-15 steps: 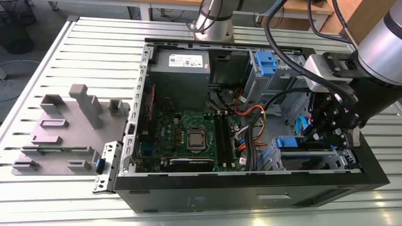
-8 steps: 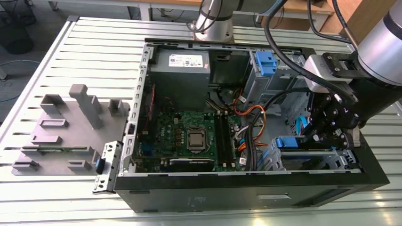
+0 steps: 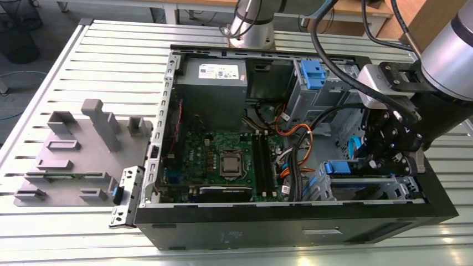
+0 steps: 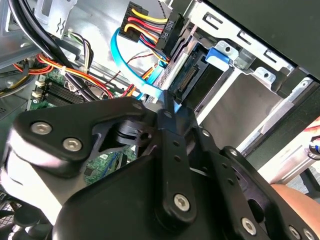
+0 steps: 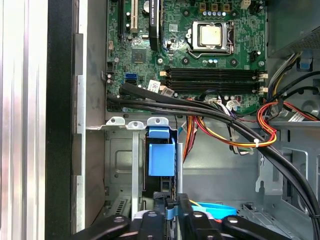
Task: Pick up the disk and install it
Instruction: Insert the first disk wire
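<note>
Gripper (image 3: 389, 160) low inside open computer case (image 3: 296, 221) at drive cage (image 5: 120, 165), fingers closed on blue-railed disk (image 5: 161, 157) standing on edge in bay beside motherboard (image 3: 221, 160).

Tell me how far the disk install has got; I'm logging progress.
Picked up already, it seems: the disk stands edge-on, partway in the drive cage of the computer case. The gripper is at its edge; grip unclear. Final seating looks left.
</note>
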Controlling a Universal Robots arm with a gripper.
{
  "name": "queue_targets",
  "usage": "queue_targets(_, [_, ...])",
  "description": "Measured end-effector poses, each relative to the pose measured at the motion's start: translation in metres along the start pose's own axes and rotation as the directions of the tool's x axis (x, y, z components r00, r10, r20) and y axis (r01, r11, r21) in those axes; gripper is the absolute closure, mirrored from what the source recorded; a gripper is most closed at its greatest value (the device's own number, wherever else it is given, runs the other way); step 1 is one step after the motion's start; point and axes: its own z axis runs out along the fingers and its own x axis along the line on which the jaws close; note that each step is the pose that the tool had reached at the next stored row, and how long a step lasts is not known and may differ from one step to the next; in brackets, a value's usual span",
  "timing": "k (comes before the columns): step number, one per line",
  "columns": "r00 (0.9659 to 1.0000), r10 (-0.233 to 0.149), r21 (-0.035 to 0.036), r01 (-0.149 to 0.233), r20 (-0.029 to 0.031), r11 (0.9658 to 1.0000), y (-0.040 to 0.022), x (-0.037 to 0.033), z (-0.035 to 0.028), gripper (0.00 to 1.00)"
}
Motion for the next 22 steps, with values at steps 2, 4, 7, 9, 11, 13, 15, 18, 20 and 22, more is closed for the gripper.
queue_targets(2, [1.0000,0.000,0.0000,0.000,0.0000,1.0000,0.0000,0.0000,0.0000,0.69])
queue_targets(4, [1.0000,0.000,0.0000,0.000,0.0000,1.0000,0.0000,0.0000,0.0001,0.69])
queue_targets(7, [1.0000,0.000,0.0000,0.000,0.0003,1.0000,0.0000,0.0000,-0.0002,0.69])
queue_targets(9, [1.0000,0.000,0.0000,0.000,0.0000,1.0000,0.0000,-0.0001,-0.0022,0.69])
queue_targets(11, [1.0000,0.000,0.0000,0.000,0.0001,1.0000,0.0001,-0.0002,-0.0060,0.69])
queue_targets(13, [1.0000,0.000,0.0000,0.000,0.0001,1.0000,0.0001,-0.0003,-0.0103,0.69])
queue_targets(15, [1.0000,0.000,0.0000,0.000,0.0000,1.0000,0.0002,-0.0003,-0.0134,0.69])
queue_targets(18, [1.0000,0.000,0.0000,0.000,0.0003,1.0000,0.0001,-0.0003,-0.0135,0.69])
queue_targets(20, [1.0000,0.000,0.0000,0.000,0.0000,1.0000,-0.0011,-0.0003,-0.0136,0.69])
queue_targets(22, [1.0000,0.000,0.0000,0.000,0.0000,1.0000,-0.0038,-0.0003,-0.0136,0.69])
